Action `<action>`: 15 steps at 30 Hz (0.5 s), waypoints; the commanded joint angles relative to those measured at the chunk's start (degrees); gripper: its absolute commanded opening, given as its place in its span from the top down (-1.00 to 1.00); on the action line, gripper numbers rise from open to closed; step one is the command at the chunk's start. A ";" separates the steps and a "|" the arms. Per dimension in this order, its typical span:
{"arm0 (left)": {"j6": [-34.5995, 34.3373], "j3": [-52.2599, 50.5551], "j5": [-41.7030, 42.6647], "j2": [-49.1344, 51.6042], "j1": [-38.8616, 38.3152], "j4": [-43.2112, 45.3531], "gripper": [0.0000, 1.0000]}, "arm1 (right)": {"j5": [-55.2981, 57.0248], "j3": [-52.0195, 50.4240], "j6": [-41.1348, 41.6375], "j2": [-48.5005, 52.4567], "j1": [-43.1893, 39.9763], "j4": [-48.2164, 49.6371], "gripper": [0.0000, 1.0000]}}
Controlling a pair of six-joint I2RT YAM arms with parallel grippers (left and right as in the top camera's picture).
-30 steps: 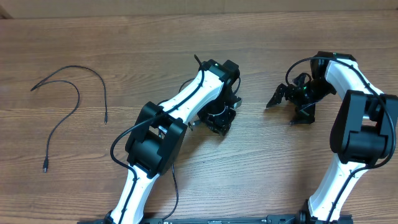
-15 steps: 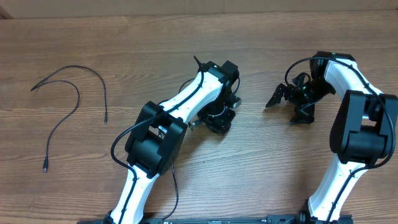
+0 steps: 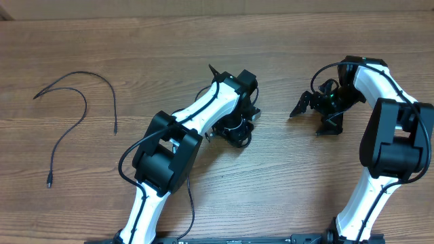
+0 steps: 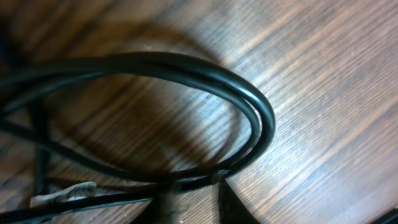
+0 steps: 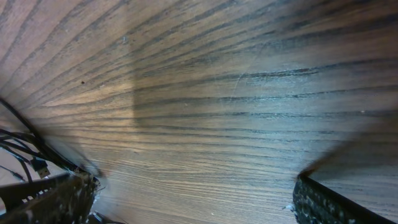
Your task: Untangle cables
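A knotted bundle of thin black cables (image 4: 249, 106) lies mid-table under my left gripper (image 3: 237, 127). In the left wrist view its loops fill the frame and a pale plug (image 4: 62, 193) shows at lower left. My left gripper (image 4: 196, 186) has its fingers (image 4: 233, 205) drawn close, closing on a strand that crosses their tips. Two loose cables (image 3: 86, 102) lie apart at far left. My right gripper (image 3: 310, 120) rests open to the right of the bundle, and its wide jaws (image 5: 193, 199) hold nothing. The bundle's edge (image 5: 25, 155) shows at the left of the right wrist view.
The wooden table (image 3: 285, 41) runs to a pale back wall at the top. My left arm (image 3: 169, 152) lies diagonally across the middle and my right arm (image 3: 393, 135) stands along the right side. Their thicker black cables hang near both.
My left gripper's fingers have closed in on the bundle and the left arm has shifted slightly to the left. The right arm and the loose cables have not moved.
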 commanded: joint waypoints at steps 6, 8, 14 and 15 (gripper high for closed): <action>1.81 2.40 0.33 -0.55 0.24 -3.43 0.91 | -0.09 0.94 -0.02 -1.53 0.48 0.79 -1.00; 0.70 4.50 0.37 -0.79 0.31 -3.91 0.92 | -0.07 0.79 -0.02 -1.53 0.90 1.22 -0.99; -1.95 8.07 0.44 -0.87 0.17 -3.21 0.87 | -0.07 -1.14 -0.02 -1.53 1.88 2.71 -1.00; -1.97 8.02 0.76 -0.85 0.17 -3.06 0.83 | -0.07 -1.53 -0.02 -1.53 1.88 3.06 -1.00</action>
